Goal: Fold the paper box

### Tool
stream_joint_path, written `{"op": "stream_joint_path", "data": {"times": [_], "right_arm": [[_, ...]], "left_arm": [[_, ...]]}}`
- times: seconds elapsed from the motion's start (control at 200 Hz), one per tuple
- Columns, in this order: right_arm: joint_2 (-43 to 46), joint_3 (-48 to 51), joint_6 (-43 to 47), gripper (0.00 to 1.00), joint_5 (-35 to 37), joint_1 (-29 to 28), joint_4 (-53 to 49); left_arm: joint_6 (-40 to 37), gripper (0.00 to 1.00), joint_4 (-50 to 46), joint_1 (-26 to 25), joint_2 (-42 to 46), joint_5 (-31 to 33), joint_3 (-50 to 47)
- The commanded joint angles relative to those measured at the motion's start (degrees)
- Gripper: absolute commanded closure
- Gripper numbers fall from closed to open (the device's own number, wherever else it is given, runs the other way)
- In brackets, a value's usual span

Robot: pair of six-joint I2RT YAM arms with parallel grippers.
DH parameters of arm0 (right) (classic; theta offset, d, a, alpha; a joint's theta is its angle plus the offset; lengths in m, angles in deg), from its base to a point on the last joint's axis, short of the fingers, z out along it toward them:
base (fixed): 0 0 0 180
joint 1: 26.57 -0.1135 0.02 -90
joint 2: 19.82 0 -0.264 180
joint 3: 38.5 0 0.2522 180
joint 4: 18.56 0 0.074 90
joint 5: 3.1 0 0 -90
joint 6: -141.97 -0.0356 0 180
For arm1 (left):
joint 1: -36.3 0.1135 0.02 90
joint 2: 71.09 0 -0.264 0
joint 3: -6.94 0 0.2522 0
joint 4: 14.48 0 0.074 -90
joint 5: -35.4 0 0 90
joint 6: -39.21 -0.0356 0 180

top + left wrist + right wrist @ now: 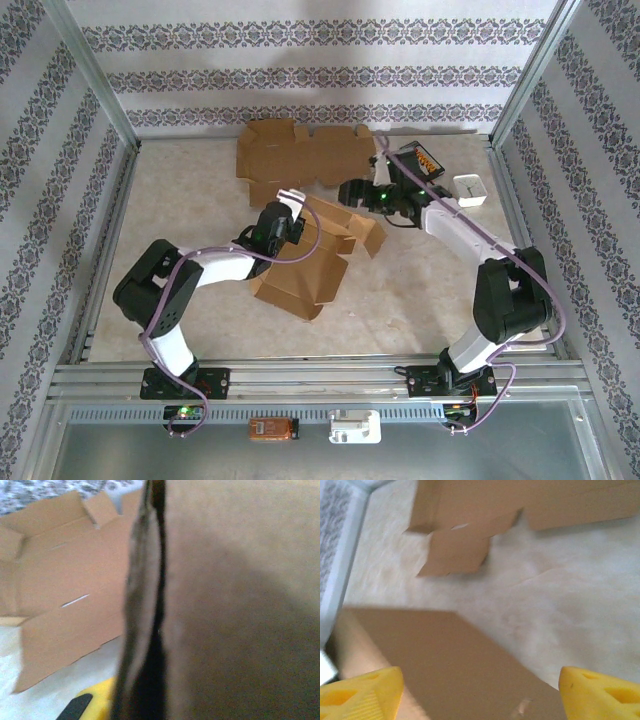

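The half-folded brown paper box (312, 262) lies in the middle of the table, some walls raised. My left gripper (288, 207) is shut on its far left wall. In the left wrist view that wall (235, 605) runs edge-on between the jaws of the left gripper (150, 700), with one yellow finger (97, 704) showing beside it. My right gripper (352, 192) hovers open just beyond the box's far right flap (362, 234). In the right wrist view the yellow fingertips (362, 692) of the right gripper (480, 695) stand wide apart above a brown panel (455, 665), holding nothing.
A second, flat cardboard blank (300, 155) lies at the back of the table, also seen as the blank (65, 595) and the blank (520, 505). A small white object (470, 190) and an orange-and-black item (422, 158) sit at the back right. Patterned walls enclose the table.
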State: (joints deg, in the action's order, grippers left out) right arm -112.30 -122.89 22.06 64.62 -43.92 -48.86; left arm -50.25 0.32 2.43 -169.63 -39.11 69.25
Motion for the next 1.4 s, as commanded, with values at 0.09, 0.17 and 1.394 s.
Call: {"op": "stream_joint_path", "data": {"times": [0.09,0.17,1.394], "right_arm": [[1.0,-6.5,-9.5,0.17,4.9,2.2,-11.2],[2.4,-6.6,-10.2,0.16,5.4,2.0,-11.8],[10.5,8.3,-24.4,0.07,12.1,-10.3,-4.8]], "left_arm": [[8.7,0.74,-1.6,-4.1,3.0,11.3,-3.2],[9.7,0.65,-1.7,-5.7,3.5,10.5,-3.0],[36.6,0.09,-41.2,11.8,8.7,-34.3,22.0]]}}
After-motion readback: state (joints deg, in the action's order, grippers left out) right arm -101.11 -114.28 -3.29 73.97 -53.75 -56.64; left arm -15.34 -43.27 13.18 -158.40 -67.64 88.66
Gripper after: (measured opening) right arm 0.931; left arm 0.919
